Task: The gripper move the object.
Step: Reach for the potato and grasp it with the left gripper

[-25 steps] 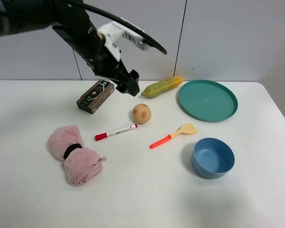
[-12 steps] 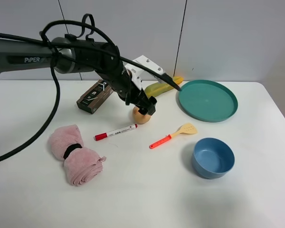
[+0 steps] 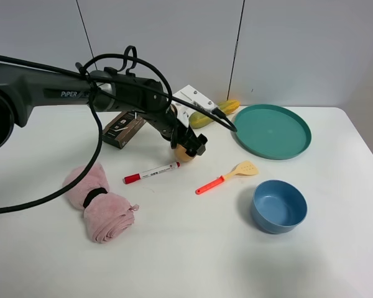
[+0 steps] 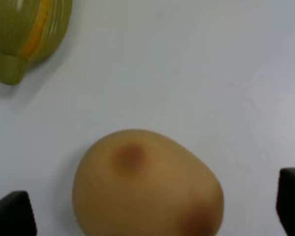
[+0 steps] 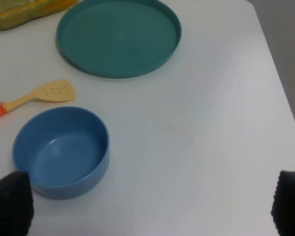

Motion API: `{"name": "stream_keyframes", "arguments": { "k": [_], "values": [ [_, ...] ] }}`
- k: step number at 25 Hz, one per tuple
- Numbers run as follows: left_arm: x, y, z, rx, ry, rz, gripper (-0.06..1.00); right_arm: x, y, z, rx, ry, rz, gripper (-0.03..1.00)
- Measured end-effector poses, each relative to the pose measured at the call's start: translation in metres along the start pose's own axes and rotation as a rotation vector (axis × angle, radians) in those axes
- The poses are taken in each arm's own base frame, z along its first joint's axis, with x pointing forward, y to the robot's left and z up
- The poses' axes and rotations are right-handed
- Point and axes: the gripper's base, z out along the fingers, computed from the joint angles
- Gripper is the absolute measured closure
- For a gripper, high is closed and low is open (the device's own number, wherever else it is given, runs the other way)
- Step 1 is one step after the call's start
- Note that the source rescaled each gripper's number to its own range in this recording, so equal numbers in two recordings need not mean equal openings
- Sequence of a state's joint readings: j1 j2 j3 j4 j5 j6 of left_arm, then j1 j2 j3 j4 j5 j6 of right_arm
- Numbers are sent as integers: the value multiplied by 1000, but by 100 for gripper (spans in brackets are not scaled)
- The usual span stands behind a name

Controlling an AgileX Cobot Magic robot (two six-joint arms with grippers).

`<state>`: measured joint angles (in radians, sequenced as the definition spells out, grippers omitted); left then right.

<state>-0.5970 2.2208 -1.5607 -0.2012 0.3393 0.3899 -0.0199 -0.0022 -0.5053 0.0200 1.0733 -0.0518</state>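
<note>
One object [image 4: 146,182] between fingers [image 4: 12,215] of left hand [image 4: 151,208]

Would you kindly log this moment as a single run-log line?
phase: pre-grasp | left end effector: open, straddling potato | potato: on table | right end effector: open

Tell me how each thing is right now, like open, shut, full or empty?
Round tan potato: loose, not gripped.
Black left gripper: open, straddling potato.
Black right gripper: open, empty.
Round blue bowl: upright, empty.
Round teal plate: empty.
White red-capped marker: capped, lying flat.
</note>
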Motion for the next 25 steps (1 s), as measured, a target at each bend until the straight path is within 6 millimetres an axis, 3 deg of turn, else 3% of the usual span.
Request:
{"name": "stream_keyframes", "arguments": {
  "k": [6,15,25],
  "values": [
    [8,0,15,-7,2,-5,-6,0,0,0,0,0,0,-3],
    [14,13,19,-26,5,-27,-6,0,0,0,0,0,0,-3],
    [25,12,32,-18,38,-37,-6,0,0,0,0,0,0,-3]
  ]
}}
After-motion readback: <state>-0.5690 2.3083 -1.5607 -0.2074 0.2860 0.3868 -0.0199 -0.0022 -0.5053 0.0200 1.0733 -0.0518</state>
